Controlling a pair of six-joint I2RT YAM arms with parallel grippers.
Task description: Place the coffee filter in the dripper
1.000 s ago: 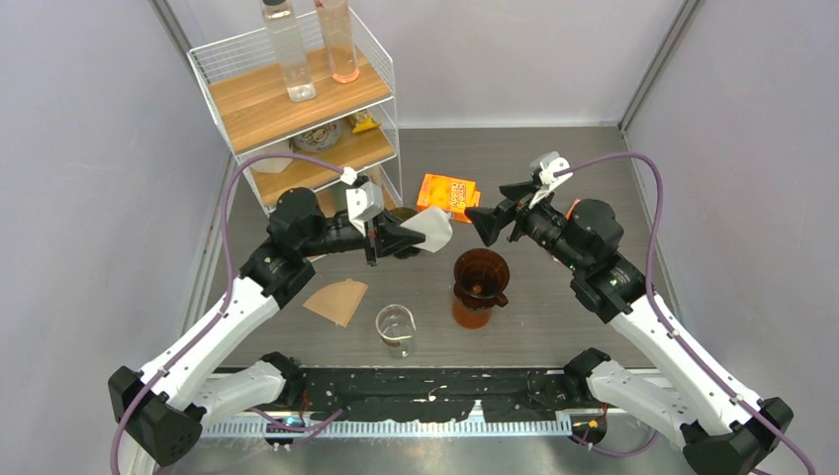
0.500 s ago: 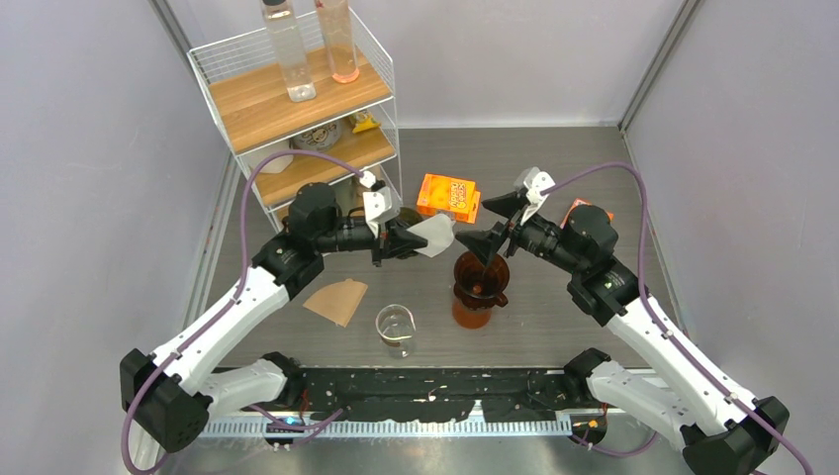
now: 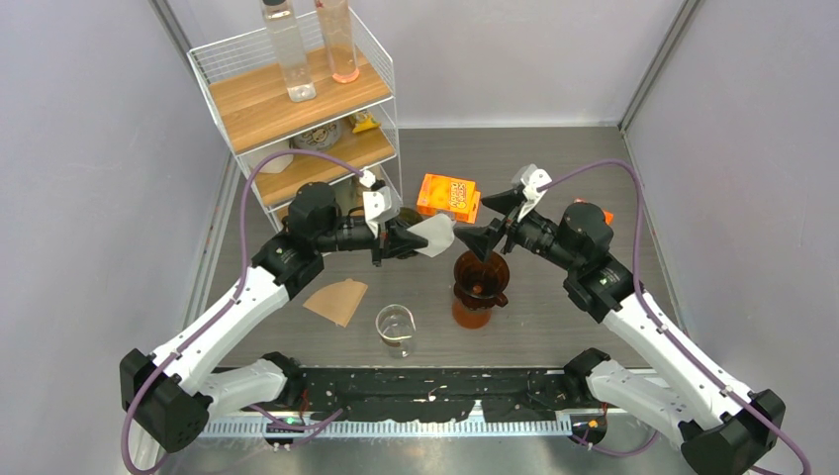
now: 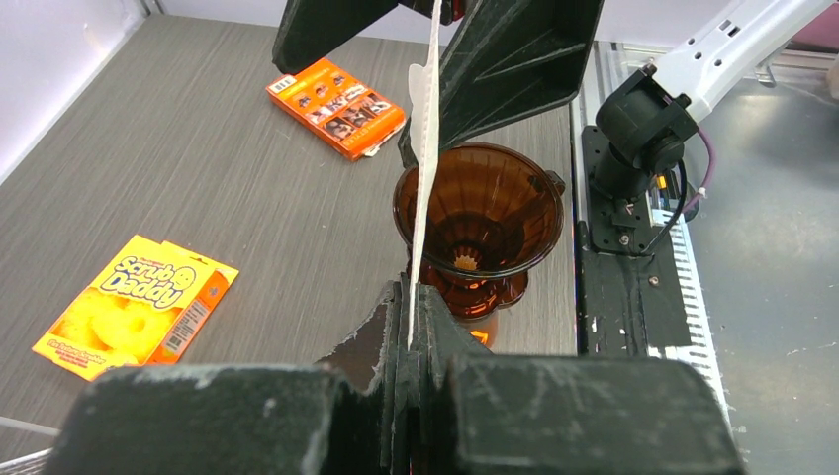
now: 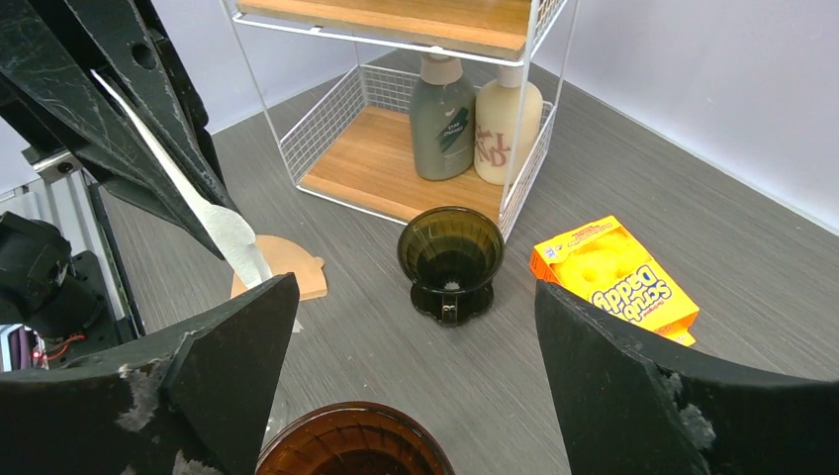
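Observation:
My left gripper (image 3: 411, 240) is shut on a white coffee filter (image 3: 432, 236), pinching its edge so the paper sticks out to the right, above and just left of the amber dripper (image 3: 481, 274). In the left wrist view the filter (image 4: 423, 148) stands edge-on over the dripper (image 4: 478, 213), rising from the closed fingertips of that gripper (image 4: 411, 297). My right gripper (image 3: 492, 220) hangs open right behind the dripper, close to the filter's free edge. From the right wrist, the filter (image 5: 213, 223) lies just outside the left finger of the open gripper (image 5: 416, 287), with the dripper's rim (image 5: 353, 440) below.
A brown filter (image 3: 337, 300) and a glass beaker (image 3: 396, 327) lie in front of the left arm. A dark dripper (image 5: 450, 257) stands by the wire shelf (image 3: 297, 99), which holds bottles. An orange Scrub Daddy box (image 3: 448, 195) and another orange pack (image 4: 336, 94) lie behind.
Both arms were already together over the amber dripper: the left lowered the filter slightly, the right gripper edged left and down toward it. In the last half second little has moved.

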